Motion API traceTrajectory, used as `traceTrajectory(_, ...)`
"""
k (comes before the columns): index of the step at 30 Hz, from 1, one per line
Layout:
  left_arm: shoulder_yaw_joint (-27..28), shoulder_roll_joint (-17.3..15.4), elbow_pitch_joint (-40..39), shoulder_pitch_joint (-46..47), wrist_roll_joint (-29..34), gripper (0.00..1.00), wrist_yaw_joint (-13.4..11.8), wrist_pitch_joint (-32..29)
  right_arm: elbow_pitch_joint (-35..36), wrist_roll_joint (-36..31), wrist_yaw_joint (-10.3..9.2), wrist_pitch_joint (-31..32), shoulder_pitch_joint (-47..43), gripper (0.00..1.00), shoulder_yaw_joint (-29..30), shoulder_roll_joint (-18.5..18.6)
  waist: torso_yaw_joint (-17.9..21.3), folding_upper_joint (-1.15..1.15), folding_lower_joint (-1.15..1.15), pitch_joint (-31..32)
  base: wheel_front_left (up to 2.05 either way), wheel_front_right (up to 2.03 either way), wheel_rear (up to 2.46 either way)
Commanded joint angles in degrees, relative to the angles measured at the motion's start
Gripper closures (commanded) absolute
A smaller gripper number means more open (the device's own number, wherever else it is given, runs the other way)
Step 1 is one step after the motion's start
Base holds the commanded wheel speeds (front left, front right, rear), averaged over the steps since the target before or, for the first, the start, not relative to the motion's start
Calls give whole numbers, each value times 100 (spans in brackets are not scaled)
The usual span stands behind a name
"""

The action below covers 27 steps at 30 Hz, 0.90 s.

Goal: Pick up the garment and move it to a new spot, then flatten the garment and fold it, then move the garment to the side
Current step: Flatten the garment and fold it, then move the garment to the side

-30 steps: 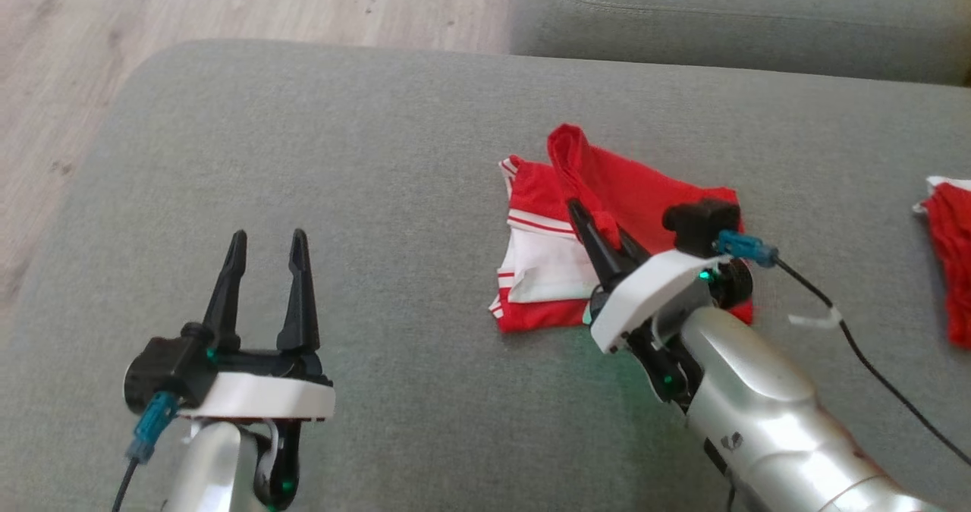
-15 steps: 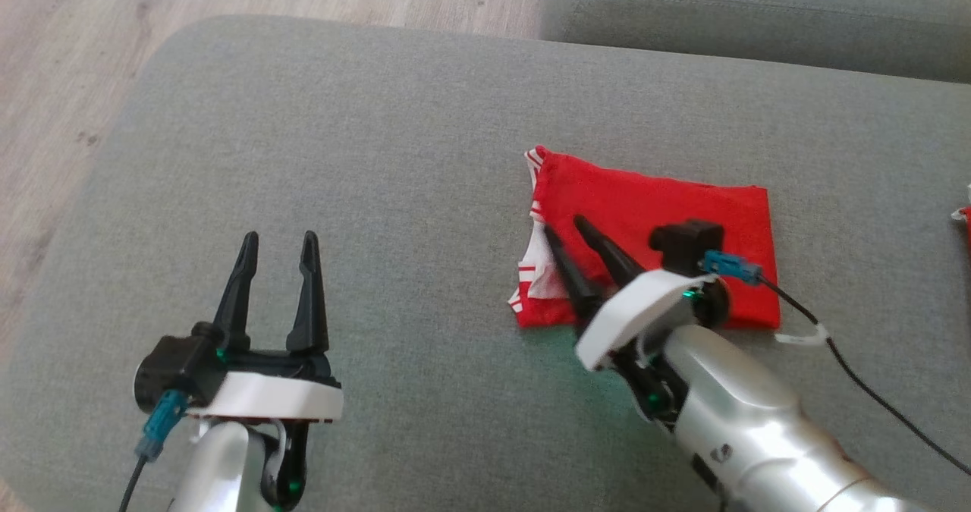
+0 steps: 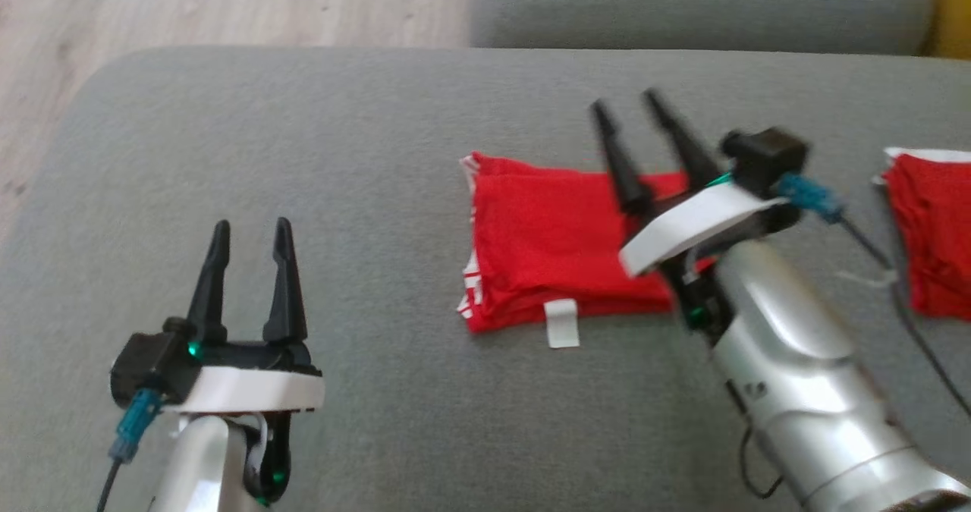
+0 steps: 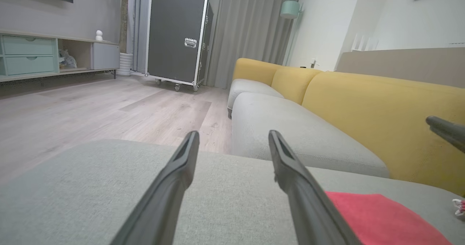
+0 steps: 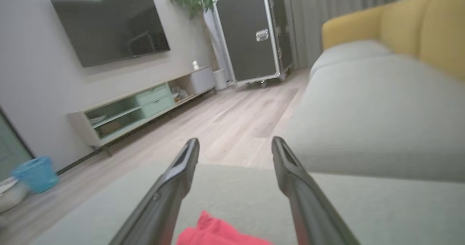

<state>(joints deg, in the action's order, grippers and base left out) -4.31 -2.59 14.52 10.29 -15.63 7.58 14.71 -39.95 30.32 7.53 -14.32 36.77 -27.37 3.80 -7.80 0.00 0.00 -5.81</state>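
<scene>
The garment (image 3: 554,246) lies folded into a flat red rectangle on the grey cushion (image 3: 341,140), right of centre in the head view. A white tag (image 3: 562,322) projects from its near edge, and white-striped trim (image 3: 469,288) shows at its left edge. The right gripper (image 3: 626,102) is positioned over the garment's far right portion. Its fingers stand apart with nothing between them, and the tips reach past the far edge. The left gripper (image 3: 252,226) is well apart from the garment, over bare cushion at lower left, with its fingers likewise spread and empty. A second red cloth (image 3: 929,239) lies at the cushion's right edge, apart from the garment.
</scene>
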Motion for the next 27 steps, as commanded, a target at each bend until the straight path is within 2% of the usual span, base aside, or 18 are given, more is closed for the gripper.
traceTrajectory(1, 217, -29, -216, 207, -18, 0, -9, 29, 257, -262, -4, -67, -23, 0, 152, -92, 173, 0, 0, 57, 0, 0, 0)
traceTrajectory(6, 252, -29, -304, 120, -78, 0, -10, 29, 808, -1553, -4, -67, -604, 0, 1365, -79, 481, 0, 0, 112, 0, 0, 0)
traceTrajectory(11, 251, -29, -337, 8, -131, 0, -40, 29, 1555, -2481, -4, -67, -1405, 0, 2139, -82, 782, 0, 0, 151, 0, 0, 0)
traceTrajectory(18, 297, -29, -308, -120, -122, 0, -59, 29, 2041, -2504, -4, -67, -2147, 0, 2355, -90, 1024, 0, 0, 133, 0, 0, 0)
traceTrajectory(27, 307, -29, -277, -109, -113, 0, -55, 29, 2124, -2427, -4, -68, -2264, 0, 2258, -91, 1056, 0, 0, 84, 0, 0, 0)
